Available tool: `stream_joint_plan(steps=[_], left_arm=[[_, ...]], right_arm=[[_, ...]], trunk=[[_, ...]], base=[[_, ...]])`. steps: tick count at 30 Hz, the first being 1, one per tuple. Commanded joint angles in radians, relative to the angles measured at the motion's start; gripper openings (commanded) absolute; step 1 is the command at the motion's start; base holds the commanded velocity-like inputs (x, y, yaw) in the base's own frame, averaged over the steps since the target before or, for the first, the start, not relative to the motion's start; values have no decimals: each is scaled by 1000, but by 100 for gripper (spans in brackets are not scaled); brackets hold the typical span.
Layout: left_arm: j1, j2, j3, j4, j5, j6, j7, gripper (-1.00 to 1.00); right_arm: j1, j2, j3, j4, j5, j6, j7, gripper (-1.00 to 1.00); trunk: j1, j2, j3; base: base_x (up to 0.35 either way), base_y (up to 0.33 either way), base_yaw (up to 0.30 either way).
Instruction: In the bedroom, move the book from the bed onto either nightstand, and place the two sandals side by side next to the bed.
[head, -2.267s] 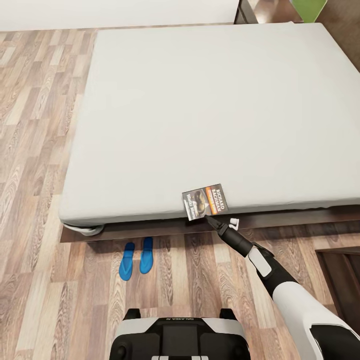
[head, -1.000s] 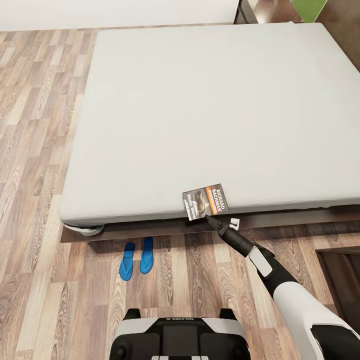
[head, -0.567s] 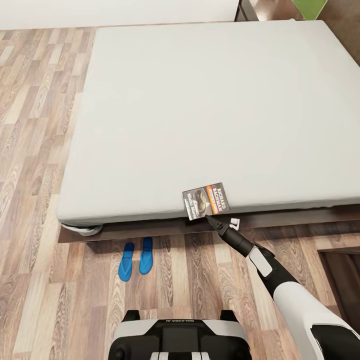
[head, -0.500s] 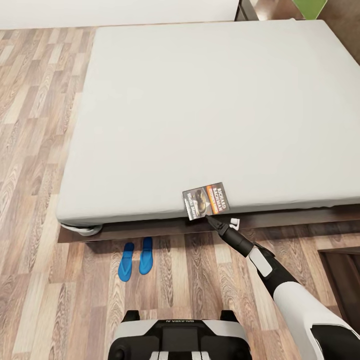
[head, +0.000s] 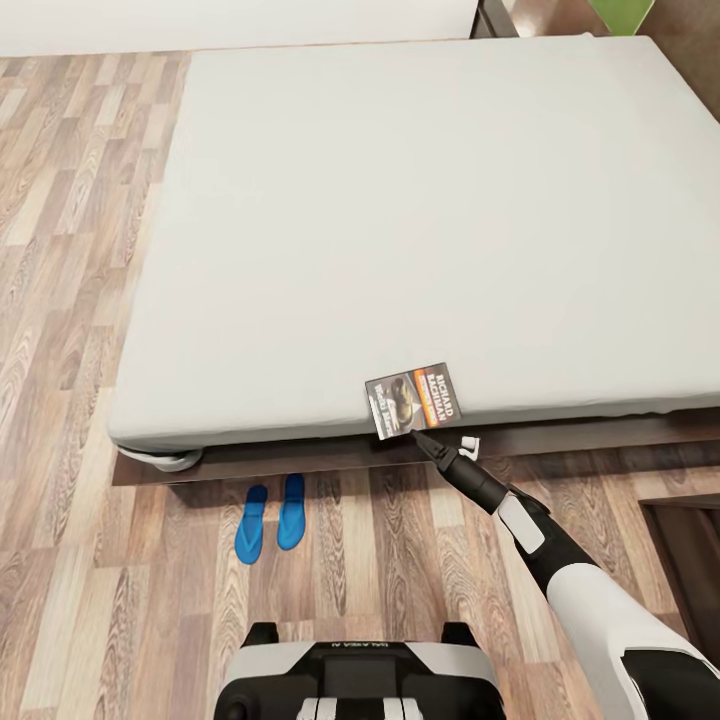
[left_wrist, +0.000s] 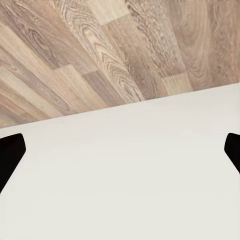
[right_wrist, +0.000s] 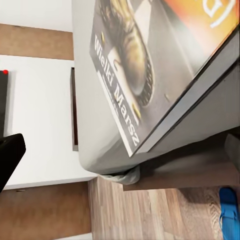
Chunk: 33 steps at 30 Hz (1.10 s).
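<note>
**A:** Start big. What's there, and how many?

**B:** One bed (head: 400, 200), low, with a pale mattress on a dark frame. It won't be moved; it only carries things. One book (head: 412, 400) lies flat on the mattress at the very near edge, a corner about level with the lip. Two sandals (head: 268, 516) lie on the wood floor (head: 60, 250) just off the bed's near side, parallel and almost touching, so that half of the task looks done to me.

**A:** How would the book handle?

**B:** My guess is light, thin and a little bendy, being a paperback with a glossy cover that could slide on smooth pads. The mattress is soft, so pressing down would sink it instead of gripping it. The corner nearest the edge seems the best place to take hold, one finger under and one over, though it's on the open side, where the pages could fan open.

**A:** And the claws?

**B:** The right claw (head: 440, 441) sits right at the book's near corner. In the right wrist view the cover (right_wrist: 150, 65) looms close and a dark fingertip (right_wrist: 9, 155) stands off to the side, so it looks spread, pinching nothing. The left claw's two dark fingertips (left_wrist: 10, 155) sit far apart over a pale surface, spread as well and empty.
</note>
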Motion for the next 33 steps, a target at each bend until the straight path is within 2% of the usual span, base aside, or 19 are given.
stream_joint_plan(steps=[1,12,22,27,33], left_arm=[[0,0,-7,1,10,-3,-5,100],[0,0,-7,1,10,-2,-5,100],[0,0,-7,1,10,-2,-5,100],[0,0,-7,1,10,-2,-5,100],[0,0,-7,1,10,-1,-5,100]], right_arm=[[0,0,0,0,-7,10,2,100],[0,-1,0,0,-7,10,2,100],[0,1,0,-1,-7,10,5,100],[0,3,3,-1,-7,10,8,100],[0,9,9,-1,-6,-19,10,100]], trunk=[[4,-8,-4],[46,-85,-38],[46,-85,-38],[65,-120,-54],[65,-120,-54]], base=[[0,0,0],[0,0,0],[0,0,0],[0,0,0],[0,0,0]])
